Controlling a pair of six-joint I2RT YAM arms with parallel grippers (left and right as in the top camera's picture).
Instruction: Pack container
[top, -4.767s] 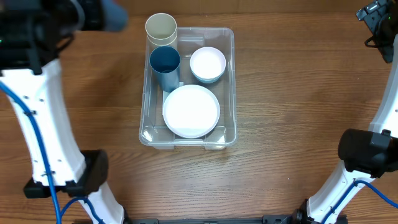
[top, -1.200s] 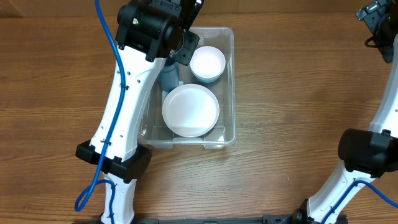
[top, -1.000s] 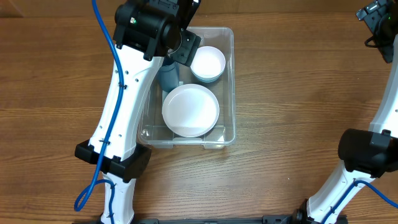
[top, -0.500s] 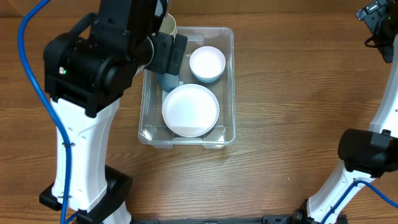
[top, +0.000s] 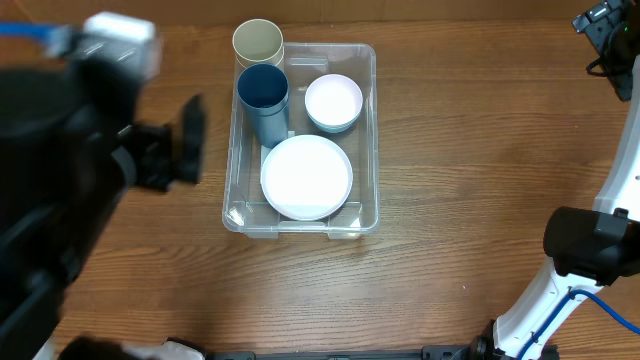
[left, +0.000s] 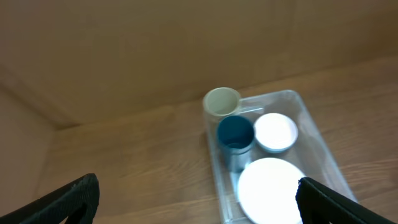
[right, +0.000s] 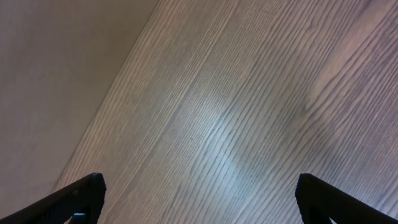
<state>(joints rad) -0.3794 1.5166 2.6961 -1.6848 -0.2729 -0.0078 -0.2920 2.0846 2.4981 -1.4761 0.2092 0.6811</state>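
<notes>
The clear container (top: 371, 150) stands mid-table, also in the left wrist view (left: 311, 127). Inside it are a blue cup (top: 264, 98), a small white bowl (top: 333, 102) and a large white bowl (top: 306, 178). A cream cup (top: 258, 45) stands at its back-left corner; I cannot tell whether it is inside the wall. My left gripper (left: 199, 205) hangs high and to the left of the container, open and empty, a blurred dark mass (top: 170, 150) in the overhead view. My right gripper (right: 205, 202) is open over bare wood, far right at the back (top: 605, 40).
The wooden table (top: 480, 150) runs all round the container. A brown wall (left: 155, 50) rises behind the table. The right arm's white base link (top: 570, 270) stands at the front right.
My left arm has pulled away from the container's back-left corner, leftward and up toward the camera, uncovering the blue and cream cups. The right arm has not moved.
</notes>
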